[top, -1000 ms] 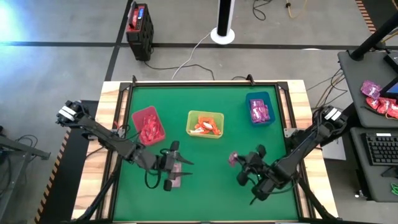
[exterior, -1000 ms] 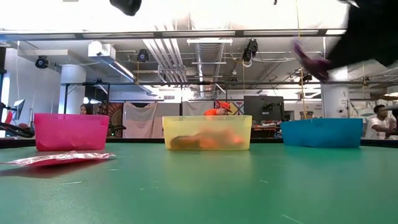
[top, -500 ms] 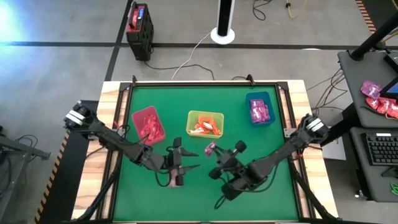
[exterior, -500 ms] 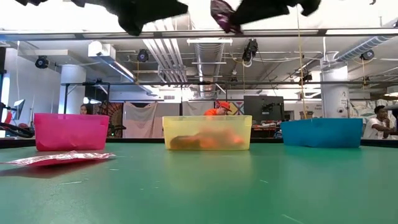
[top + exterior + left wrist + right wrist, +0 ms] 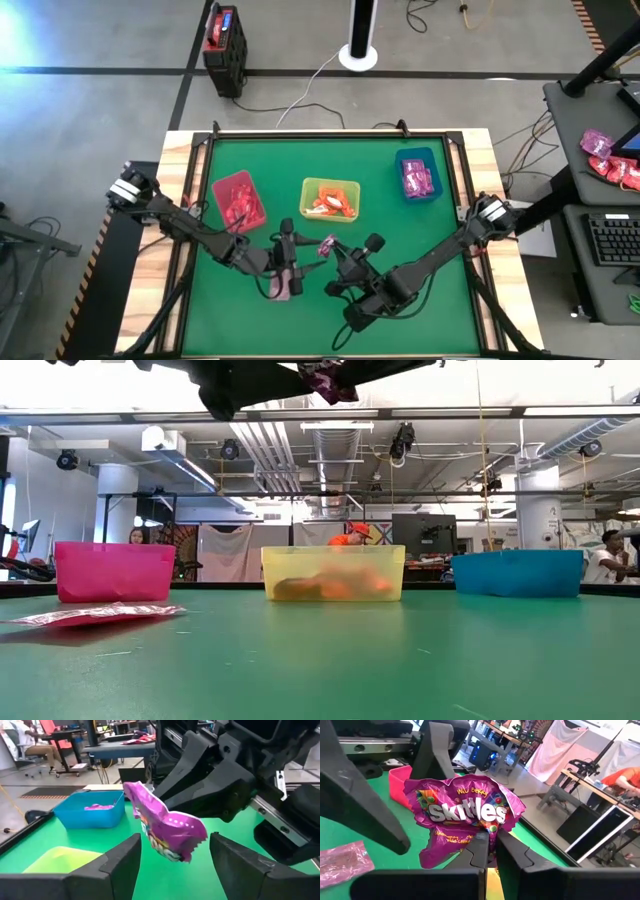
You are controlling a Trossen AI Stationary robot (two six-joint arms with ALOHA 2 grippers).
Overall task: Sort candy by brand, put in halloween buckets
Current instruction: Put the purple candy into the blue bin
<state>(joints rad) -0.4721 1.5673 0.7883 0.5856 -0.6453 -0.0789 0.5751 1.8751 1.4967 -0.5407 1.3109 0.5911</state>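
My right gripper (image 5: 491, 851) is shut on a shiny purple Skittles packet (image 5: 462, 817), held high over the table's middle (image 5: 326, 245). My left gripper (image 5: 175, 865) is open and faces it. Its two fingers stand on either side of the packet (image 5: 165, 830) without touching it. A dull pink packet (image 5: 283, 286) lies flat on the green mat under the left gripper and also shows in the low view (image 5: 95, 615). The red bin (image 5: 238, 201), the yellow-green bin (image 5: 331, 199) and the teal bin (image 5: 418, 175) stand in a row along the far side, each holding candy. My right gripper pinches the purple packet between its two fingers at one crumpled edge (image 5: 489, 834). It comes roughly level from the table's right side. The packet is lifted clear of the table and stands out past the fingertips toward the left gripper.
The mat's raised frame (image 5: 205, 150) runs round the table. A black box with a red top (image 5: 224, 38) and a white disc with a pole (image 5: 357, 52) stand on the floor beyond the far edge. People sit at desks in the room behind (image 5: 610, 555).
My right gripper has carried the purple packet from the table's right half toward the left, up to the left gripper. My left gripper has shifted slightly toward the far edge, and the packet now sits between its fingers. The pink packet on the mat has stayed put.
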